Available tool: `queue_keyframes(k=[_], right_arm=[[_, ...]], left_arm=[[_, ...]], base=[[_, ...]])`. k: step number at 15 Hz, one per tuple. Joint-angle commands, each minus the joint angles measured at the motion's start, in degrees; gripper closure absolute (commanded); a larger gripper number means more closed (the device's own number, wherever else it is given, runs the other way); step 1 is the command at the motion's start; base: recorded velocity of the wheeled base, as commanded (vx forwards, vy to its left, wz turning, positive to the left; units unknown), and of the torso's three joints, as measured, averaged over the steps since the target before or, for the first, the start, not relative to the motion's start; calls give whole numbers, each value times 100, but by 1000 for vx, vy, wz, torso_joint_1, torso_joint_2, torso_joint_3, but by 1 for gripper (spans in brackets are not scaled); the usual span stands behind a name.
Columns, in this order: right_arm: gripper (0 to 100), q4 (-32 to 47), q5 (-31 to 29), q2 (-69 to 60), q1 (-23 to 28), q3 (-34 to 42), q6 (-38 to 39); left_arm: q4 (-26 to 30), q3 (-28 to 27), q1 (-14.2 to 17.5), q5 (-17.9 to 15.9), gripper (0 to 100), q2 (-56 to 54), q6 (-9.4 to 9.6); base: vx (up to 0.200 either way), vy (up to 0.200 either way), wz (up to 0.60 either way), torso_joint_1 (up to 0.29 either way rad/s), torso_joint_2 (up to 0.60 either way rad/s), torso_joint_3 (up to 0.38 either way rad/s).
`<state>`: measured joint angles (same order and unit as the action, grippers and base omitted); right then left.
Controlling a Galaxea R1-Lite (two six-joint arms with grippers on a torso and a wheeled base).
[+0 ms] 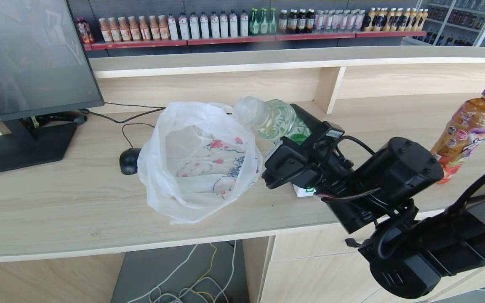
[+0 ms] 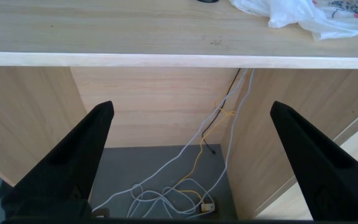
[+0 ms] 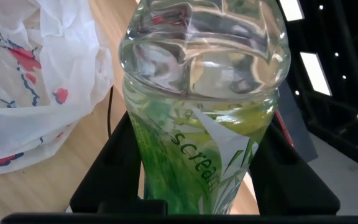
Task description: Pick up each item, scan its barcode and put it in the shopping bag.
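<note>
Our right hand point(image 1: 299, 126) is clamped on the green-labelled bottle point(image 1: 267, 118) at centre frame, holding it sideways just beside the shopping bag point(image 1: 196, 160) (cap leading, we judge, ready to slide in). Our left hand point(image 2: 192, 106) hangs wide open in front of the worktop point(image 2: 104, 31) edge.

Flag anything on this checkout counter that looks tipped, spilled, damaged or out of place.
Nothing stands out. The green-labelled bottle is tilted only because the right gripper holds it in its jaws beside the shopping bag, which sits open and crumpled on the counter. The purple-capped bottle stands upright; no spill shows.
</note>
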<state>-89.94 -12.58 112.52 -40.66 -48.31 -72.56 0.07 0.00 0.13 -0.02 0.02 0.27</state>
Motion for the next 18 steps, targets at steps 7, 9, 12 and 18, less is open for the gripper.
queue_keyframes(k=[7,9,12,18], right_arm=[[100,-6,1,86,146,-12,22],[100,-6,1,130,128,-64,22],[100,-6,1,130,110,-91,31],[100,-6,1,147,110,-91,31]], left_arm=[[1,0,4,2,0,-2,0],[1,0,4,2,0,-2,0],[1,0,4,2,0,-2,0],[1,0,4,2,0,-2,0]], base=[[0,0,0,0,0,0],[0,0,0,0,0,0],[0,0,0,0,0,0],[0,0,0,0,0,0]])
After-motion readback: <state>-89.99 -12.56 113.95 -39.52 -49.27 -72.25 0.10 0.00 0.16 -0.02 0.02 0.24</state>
